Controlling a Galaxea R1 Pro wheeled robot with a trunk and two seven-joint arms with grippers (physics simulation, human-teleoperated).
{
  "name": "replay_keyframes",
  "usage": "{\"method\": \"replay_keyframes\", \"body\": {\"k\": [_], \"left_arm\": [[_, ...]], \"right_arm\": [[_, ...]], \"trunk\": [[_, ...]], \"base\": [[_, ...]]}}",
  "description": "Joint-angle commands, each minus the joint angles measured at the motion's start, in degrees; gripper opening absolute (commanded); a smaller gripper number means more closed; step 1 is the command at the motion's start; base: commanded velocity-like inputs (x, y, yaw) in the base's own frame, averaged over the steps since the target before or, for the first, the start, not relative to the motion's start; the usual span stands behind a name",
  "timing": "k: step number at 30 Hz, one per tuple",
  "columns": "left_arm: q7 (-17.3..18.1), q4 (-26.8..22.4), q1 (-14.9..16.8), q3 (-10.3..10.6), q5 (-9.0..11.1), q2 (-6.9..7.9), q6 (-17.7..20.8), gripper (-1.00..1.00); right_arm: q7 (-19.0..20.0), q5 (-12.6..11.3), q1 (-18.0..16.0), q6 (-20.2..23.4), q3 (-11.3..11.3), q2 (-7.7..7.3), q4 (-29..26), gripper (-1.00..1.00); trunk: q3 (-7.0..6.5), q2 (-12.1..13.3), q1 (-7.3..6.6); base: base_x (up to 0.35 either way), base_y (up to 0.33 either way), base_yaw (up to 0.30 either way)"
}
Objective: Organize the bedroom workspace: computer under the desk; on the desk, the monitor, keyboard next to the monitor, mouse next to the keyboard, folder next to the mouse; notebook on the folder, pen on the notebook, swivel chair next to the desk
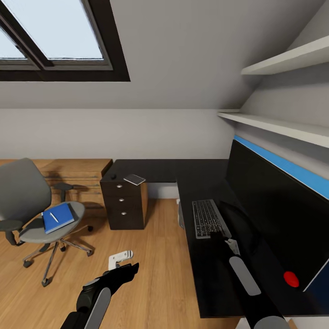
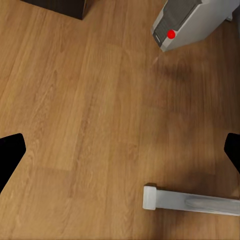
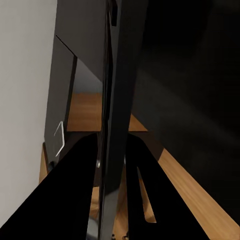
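Observation:
The keyboard is held up above the black desk in front of the wide monitor. My right gripper sits at the keyboard's near right corner; in the right wrist view its fingers close on a thin dark slab, the keyboard's edge. The mouse and the notebook rest at the desk's far left end. The blue folder lies on the swivel chair with the pen on top. My left gripper hangs open over the floor. The computer stands under the desk.
The black drawer unit stands under the desk's left end. Wall shelves run above the monitor. A white bar lies low over the wooden floor near my left gripper. The floor between chair and desk is open.

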State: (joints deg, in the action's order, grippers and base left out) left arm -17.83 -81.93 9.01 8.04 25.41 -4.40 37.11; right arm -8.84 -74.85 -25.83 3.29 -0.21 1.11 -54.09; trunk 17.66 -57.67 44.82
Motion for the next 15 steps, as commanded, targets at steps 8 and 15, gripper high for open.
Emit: {"method": "replay_keyframes", "body": {"k": [8,15], "left_arm": [[-0.54,-0.07,0.04,0.05,0.60,0.00,0.15,1.00],[-0.54,-0.07,0.04,0.05,0.60,0.00,0.15,1.00]], "right_arm": [[-0.39,-0.38,-0.01,0.14,-0.05,0.00,0.48,-1.00],[-0.42,-0.38,-0.01,0.14,-0.06,-0.04,0.48,-1.00]], "trunk": [[0.08,-0.04,0.01],[0.08,-0.04,0.01]], "base": [[0.001,0.000,0.000],[0.000,0.000,0.000]]}}
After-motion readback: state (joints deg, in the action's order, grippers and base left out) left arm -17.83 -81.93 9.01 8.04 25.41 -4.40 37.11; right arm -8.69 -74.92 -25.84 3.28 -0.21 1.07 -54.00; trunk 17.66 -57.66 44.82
